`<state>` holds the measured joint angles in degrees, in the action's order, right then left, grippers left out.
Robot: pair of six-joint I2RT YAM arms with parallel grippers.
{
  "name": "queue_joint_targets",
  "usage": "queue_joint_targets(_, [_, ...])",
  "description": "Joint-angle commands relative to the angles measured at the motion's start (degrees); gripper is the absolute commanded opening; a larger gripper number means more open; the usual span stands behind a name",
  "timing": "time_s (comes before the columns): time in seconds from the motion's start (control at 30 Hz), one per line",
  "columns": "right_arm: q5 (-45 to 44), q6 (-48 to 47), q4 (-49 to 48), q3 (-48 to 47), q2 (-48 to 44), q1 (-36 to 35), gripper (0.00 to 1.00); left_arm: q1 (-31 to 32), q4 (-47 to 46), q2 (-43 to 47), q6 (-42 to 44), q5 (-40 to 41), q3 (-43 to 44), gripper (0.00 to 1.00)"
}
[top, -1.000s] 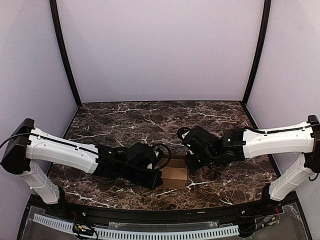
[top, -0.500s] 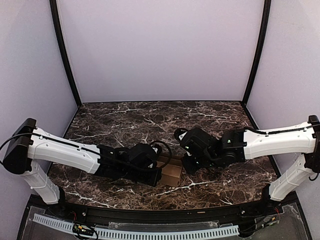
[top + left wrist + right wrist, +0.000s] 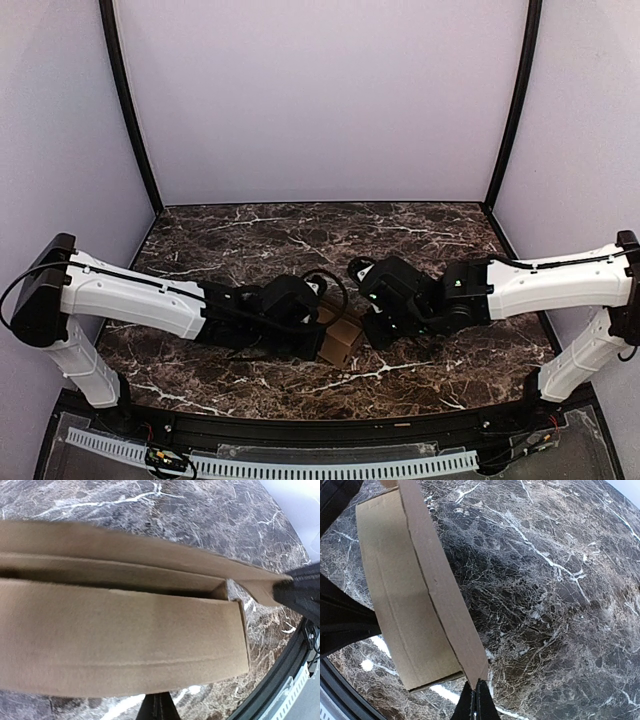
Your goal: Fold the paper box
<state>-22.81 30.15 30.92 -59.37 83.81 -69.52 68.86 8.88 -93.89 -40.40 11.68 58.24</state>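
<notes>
The left arm and the right arm are each being shown with a long, rounded white shell ending in a black boxy shoulder block. Black housings are being carried at elbows and wrists. Thin black cables are being routed along the white links. The left gripper and right gripper are being seen as slim, black, tapered fingers.

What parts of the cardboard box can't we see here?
- Top view: black robot arms cover most of the plain brown cardboard box.
- Left wrist view: one box end runs off frame; its wall hides the left end effector tips.
- Right wrist view: the flap hides its inside.
</notes>
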Motion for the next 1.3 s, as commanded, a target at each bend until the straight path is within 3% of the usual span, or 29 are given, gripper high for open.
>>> queue_joint_targets(0.0, [1.0, 2.2, -0.3, 0.6, 1.0, -0.1, 0.0, -2.0, 0.7, -0.4, 3.9, 0.6, 2.4, 0.01])
queue_joint_targets(0.47, [4.8, 7.7, -6.3, 11.7, -2.2, 4.0, 0.0, -5.1, 3.1, -12.7, 11.3, -8.5, 17.3, 0.01])
queue_joint_targets(0.83, [8.1, 17.1, -17.0, 23.6, -6.5, 4.2, 0.02, -5.1, 5.4, -19.0, 13.4, -15.7, 21.0, 0.01])
queue_joint_targets(0.97, [6.1, 17.2, -16.6, 24.3, -8.6, 4.2, 0.21, -5.1, 6.4, -20.6, 14.5, -17.0, 21.5, 0.01])
queue_joint_targets(1.1, [2.3, 16.2, -14.9, 25.7, -13.4, 4.9, 0.48, -5.1, 7.2, -21.5, 15.2, -17.8, 21.4, 0.01])
queue_joint_targets(1.27, [-0.3, 11.9, -15.0, 27.3, -19.0, 7.6, 0.63, -5.1, 8.1, -22.0, 16.5, -18.8, 21.0, 0.01])
